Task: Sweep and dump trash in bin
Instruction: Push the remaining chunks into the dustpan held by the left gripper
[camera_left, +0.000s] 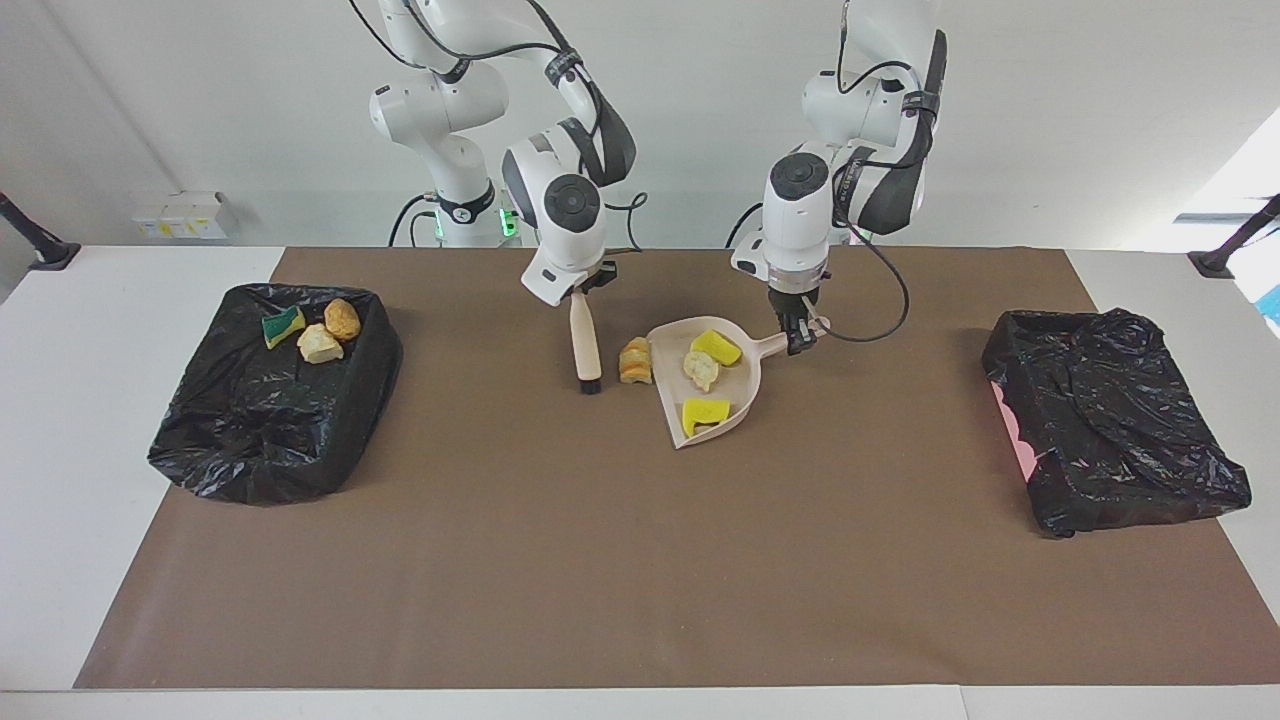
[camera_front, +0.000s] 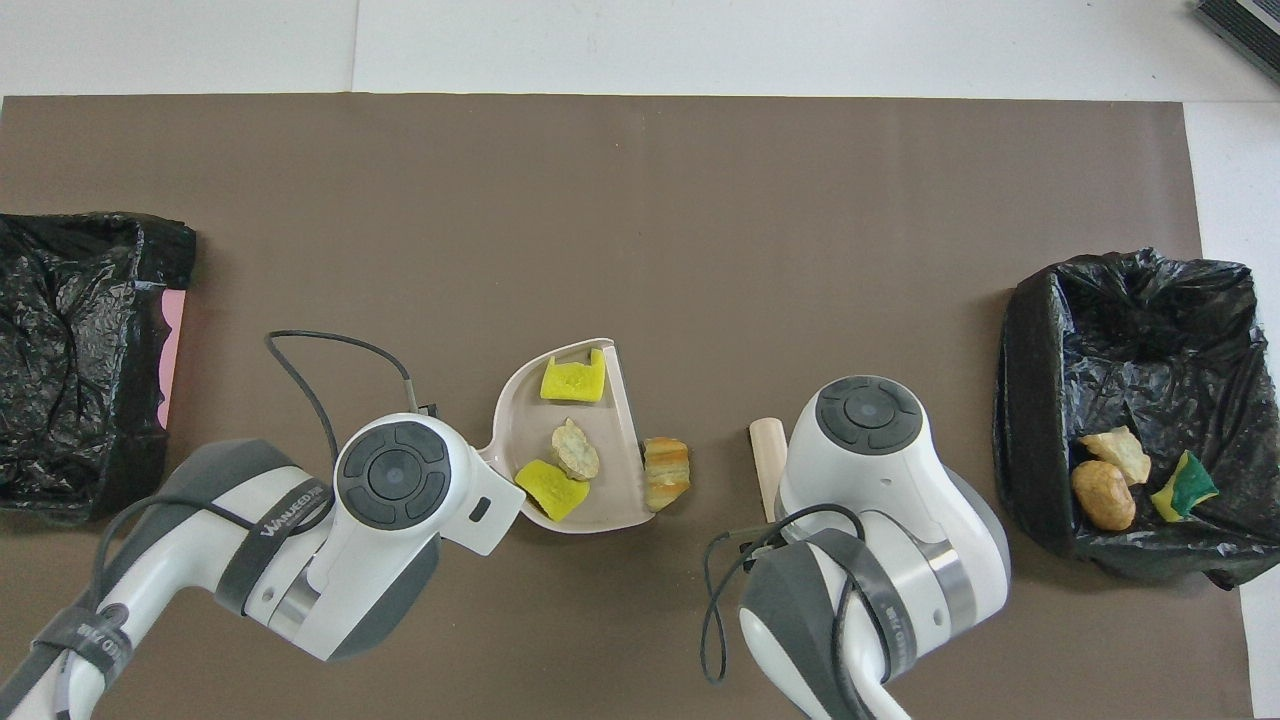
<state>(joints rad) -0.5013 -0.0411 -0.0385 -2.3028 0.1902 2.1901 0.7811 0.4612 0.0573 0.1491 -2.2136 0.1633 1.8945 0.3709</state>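
Honestly, with the right gripper (camera_left: 578, 292) clamped on the brush (camera_left: 585, 348) and the left gripper (camera_left: 797, 338) pinching the dustpan (camera_left: 742, 408) handle, 1 bread chunk (camera_left: 635, 361) at the lip might skid past.

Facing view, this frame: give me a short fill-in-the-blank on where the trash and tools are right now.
1. The dustpan holds ____ scraps of trash.
2. The bread chunk on the mat lies between the dustpan's open edge and the ____ held by the right gripper.
3. The left gripper is shut on the dustpan's ____.
4. The bin at the right arm's end of the table holds ____ scraps.

Missing words: three; brush; handle; three
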